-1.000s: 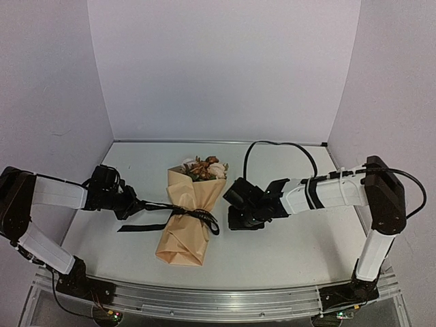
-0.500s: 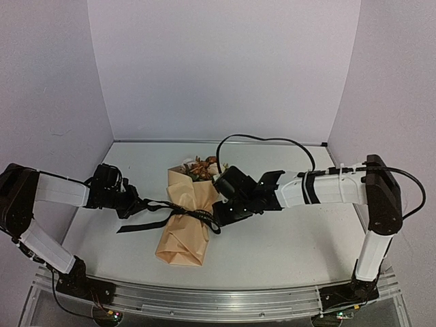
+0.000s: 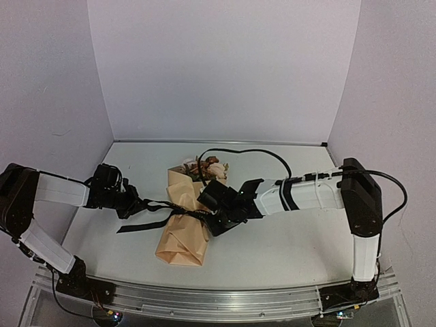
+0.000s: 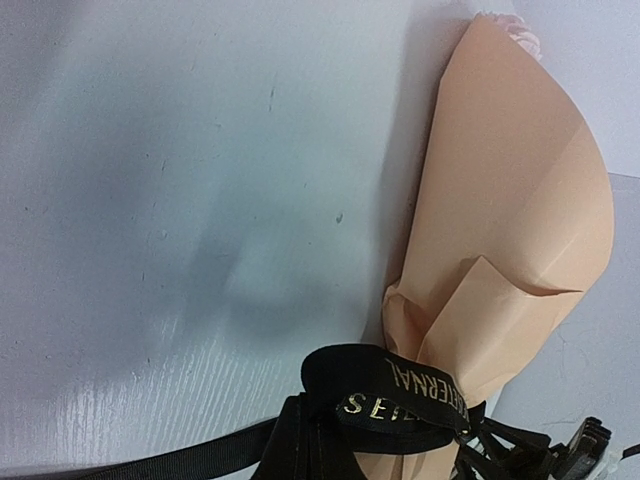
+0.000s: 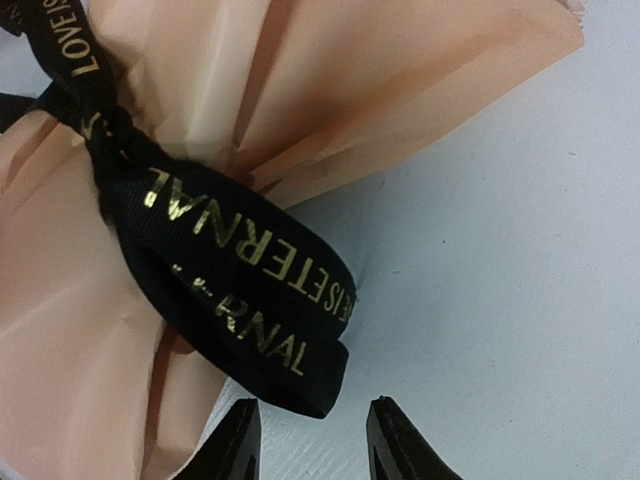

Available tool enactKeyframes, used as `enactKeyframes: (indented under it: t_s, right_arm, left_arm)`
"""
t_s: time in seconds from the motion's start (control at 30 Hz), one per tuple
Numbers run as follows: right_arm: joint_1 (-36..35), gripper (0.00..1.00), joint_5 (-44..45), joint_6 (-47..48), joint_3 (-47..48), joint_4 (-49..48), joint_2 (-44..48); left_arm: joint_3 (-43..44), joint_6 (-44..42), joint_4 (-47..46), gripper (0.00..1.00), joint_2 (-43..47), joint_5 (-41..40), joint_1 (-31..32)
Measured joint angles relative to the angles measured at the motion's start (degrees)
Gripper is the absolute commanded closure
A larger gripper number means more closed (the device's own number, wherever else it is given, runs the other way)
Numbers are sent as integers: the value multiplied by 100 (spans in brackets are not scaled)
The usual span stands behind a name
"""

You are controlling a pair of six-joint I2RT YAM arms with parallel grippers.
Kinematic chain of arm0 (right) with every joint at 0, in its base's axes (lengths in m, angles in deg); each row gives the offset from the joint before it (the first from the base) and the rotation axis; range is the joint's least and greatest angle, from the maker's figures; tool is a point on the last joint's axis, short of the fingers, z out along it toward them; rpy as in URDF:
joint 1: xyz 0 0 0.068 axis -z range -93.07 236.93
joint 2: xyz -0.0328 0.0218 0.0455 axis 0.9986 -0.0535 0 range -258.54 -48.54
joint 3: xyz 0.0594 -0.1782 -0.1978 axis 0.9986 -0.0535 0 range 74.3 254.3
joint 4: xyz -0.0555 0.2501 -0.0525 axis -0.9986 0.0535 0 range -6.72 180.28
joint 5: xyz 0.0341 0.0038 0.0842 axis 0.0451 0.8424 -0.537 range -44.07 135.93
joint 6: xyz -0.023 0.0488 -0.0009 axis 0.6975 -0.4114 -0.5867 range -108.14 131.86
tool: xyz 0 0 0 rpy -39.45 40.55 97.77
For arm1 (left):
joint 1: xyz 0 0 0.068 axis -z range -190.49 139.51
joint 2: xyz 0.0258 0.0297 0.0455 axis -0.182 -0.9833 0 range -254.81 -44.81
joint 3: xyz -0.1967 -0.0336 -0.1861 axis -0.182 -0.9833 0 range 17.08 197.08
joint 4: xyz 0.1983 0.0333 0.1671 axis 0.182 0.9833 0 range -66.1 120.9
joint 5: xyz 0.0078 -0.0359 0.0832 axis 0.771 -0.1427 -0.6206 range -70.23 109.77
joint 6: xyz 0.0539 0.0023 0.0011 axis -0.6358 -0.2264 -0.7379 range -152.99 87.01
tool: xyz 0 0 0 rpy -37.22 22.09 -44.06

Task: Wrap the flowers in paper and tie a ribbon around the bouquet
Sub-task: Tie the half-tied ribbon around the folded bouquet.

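**A:** While the top view's up, where's the tan paper-cone bouquet (image 3: 184,235) lying?

**B:** Flat on the white table (image 3: 293,252), approx. midway btwn the two arms. Narrow end points to the near edge, wide end to the back wall. The wrap is peach-coloured kraft paper (image 4: 510,230) folded into a cone. Small cream, orange-brown and pale pink flowers (image 3: 204,167) w/ green leaves poke out of the wide end.

**A:** And the tie?

**B:** Long narrow black fabric ribbon (image 5: 235,250) w/ gold lettering, cinched round the cone's waist, w/ the paper puckered there. It's twisted on top of the waist. Lettering is partly readable: "LOVE IS", "ETERNAL". One flat loop sticks out past the cone's right side, over the table. One loose tail lies on the table left of the cone.

**A:** What about the left gripper (image 3: 142,204)?

**B:** Low, just left of the cone. Jaws pressed together, pinching a ribbon strand that runs straight from the tips to the waist. Its wrist cam shows the closed black fingertips at the bottom edge, w/ the ribbon at them.

**A:** And the right gripper (image 5: 312,440)?

**B:** At the cone's right side, level w/ the waist, arm reaching across from the right. Jaws spread, nothing btwn them. Both tips sit just short of the loop's end. Touching or not, can't tell.
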Motion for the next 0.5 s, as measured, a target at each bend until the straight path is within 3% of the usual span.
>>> enactKeyframes:
  t_s: [0.5]
  right_arm:
    - [-10,60,327,0,125,45,-34]
  left_arm:
    - [0,0,1,100,0,-2,0]
